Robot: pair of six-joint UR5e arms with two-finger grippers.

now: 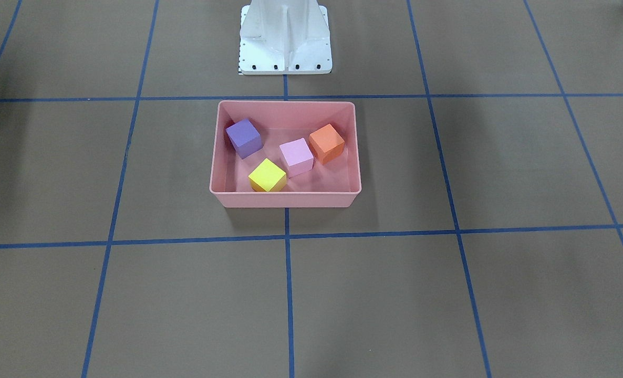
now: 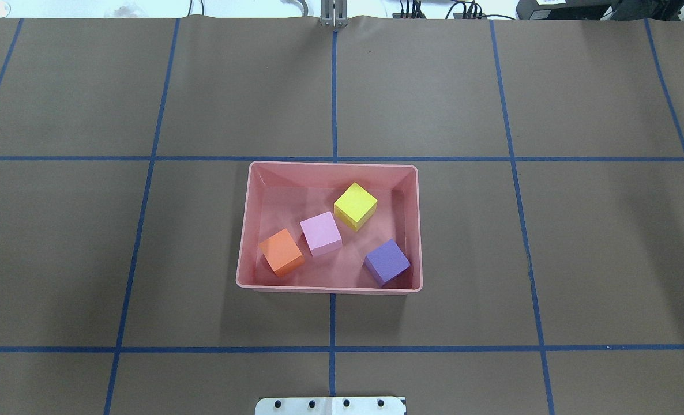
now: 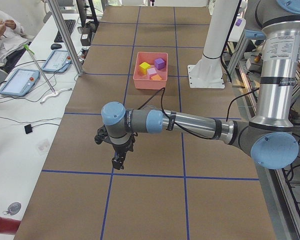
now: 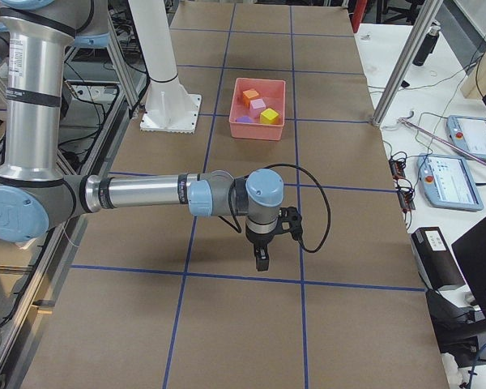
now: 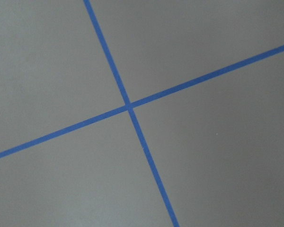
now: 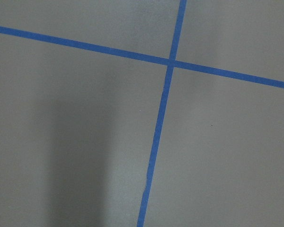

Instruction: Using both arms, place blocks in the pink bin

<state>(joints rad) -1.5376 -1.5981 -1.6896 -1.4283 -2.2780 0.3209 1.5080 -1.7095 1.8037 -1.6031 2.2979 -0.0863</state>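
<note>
All four blocks are lying inside the pink bin (image 2: 333, 165), which is sitting on the brown tabletop (image 2: 146, 259) in front of the white pedestal base (image 1: 285, 39). The yellow block (image 2: 355, 205) is resting toward the far wall, with the light pink-lilac block (image 2: 320, 233) just beside it. The orange block (image 2: 281, 252) is sitting toward the robot's left and the dark purple block (image 2: 387, 262) in the near right corner.

The left arm (image 3: 190, 122) and right arm (image 4: 146, 194) are stretching out low, well apart from the bin. The left gripper (image 3: 118, 162) and right gripper (image 4: 262, 259) are pointing down above blue tape lines (image 2: 333, 86). I cannot tell whether the fingers of either are apart or together. Two pendant screens (image 3: 19, 81) are lying on the side bench.
</note>
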